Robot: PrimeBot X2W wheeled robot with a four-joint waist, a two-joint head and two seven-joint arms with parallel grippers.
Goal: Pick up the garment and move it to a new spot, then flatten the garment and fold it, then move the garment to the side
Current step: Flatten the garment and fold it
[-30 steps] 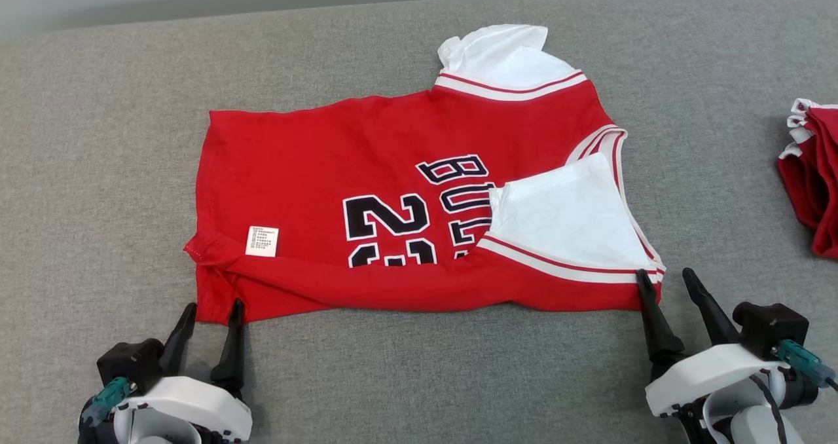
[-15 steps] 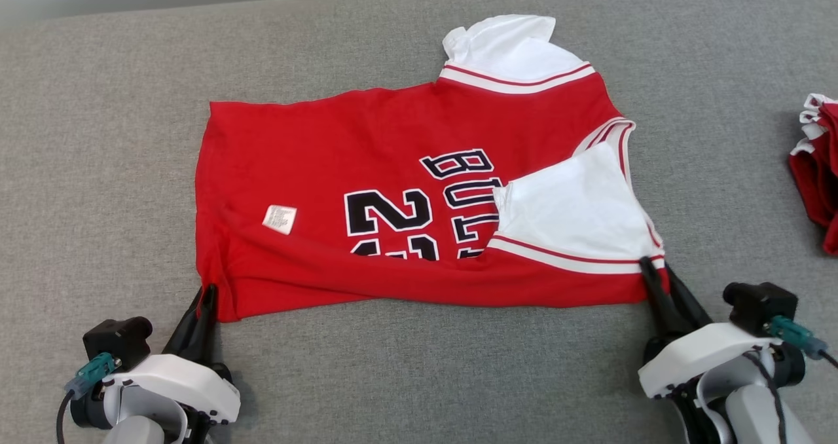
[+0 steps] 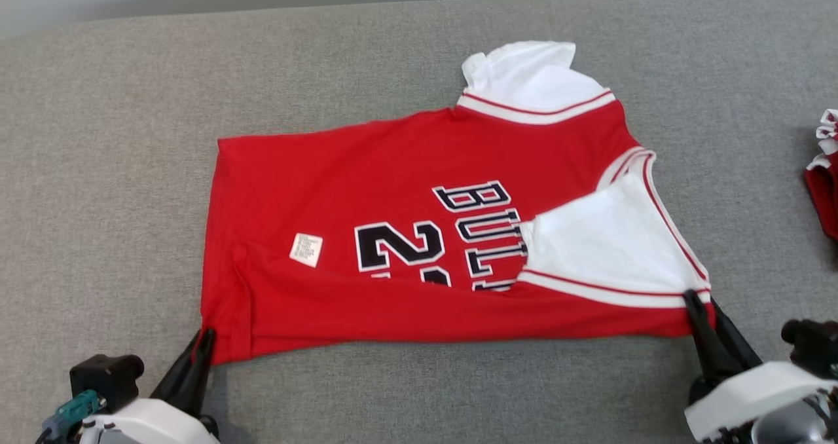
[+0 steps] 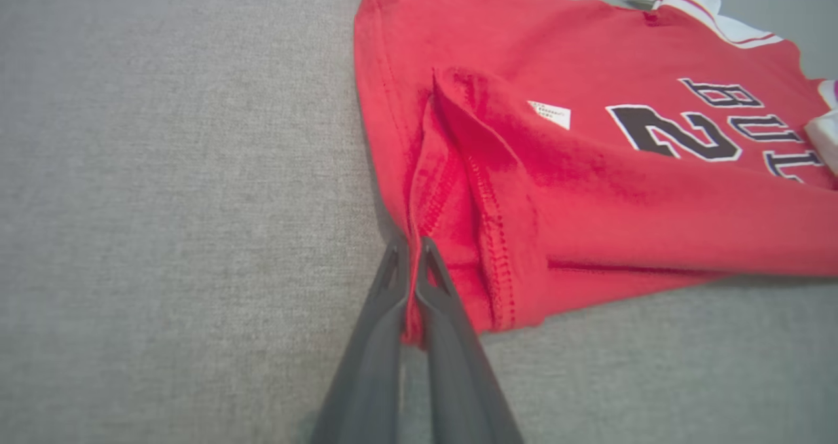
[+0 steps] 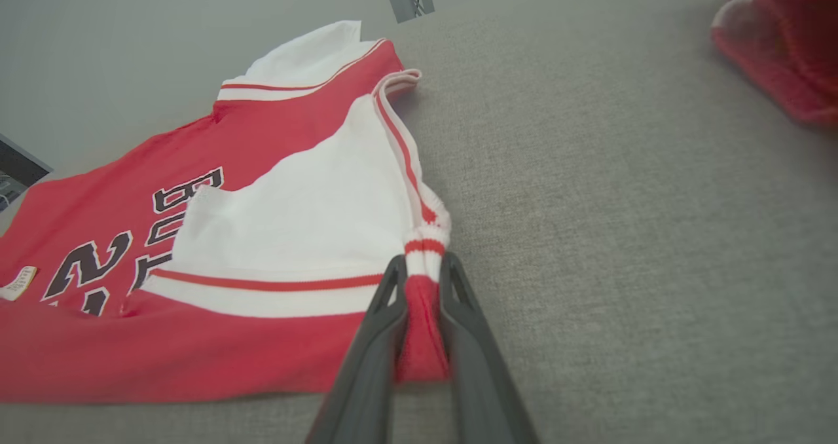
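a: report the left gripper.
b: left gripper (image 3: 204, 342): jaws closed on the garment (image 3: 393, 234) at its near left corner. in the left wrist view the two fingers (image 4: 452, 313) pinch a fold of red hem, with no gap visible between them.

a: report the right gripper.
b: right gripper (image 3: 702, 306): jaws closed on the near right corner of the garment, where the red and white striped trim (image 5: 425, 244) ends. a roll of fabric sits between the fingers, so they stand slightly apart.

a: location of the garment.
b: it is a red jersey with black lettering, lying on the grey fabric surface (image 3: 118, 136). it lies sideways: hem toward the robot's left, white sleeves toward its right. its near edge runs from one gripper to the other. one white sleeve (image 3: 609, 234) lies folded over part of the lettering. the other sleeve (image 3: 530, 77) sticks out at the far edge. a white label (image 3: 306, 249) lies on the red cloth near the hem end.

a: other items.
b: a pile of red and white cloth (image 3: 823, 188) at the right edge of the head view, well apart from the garment.
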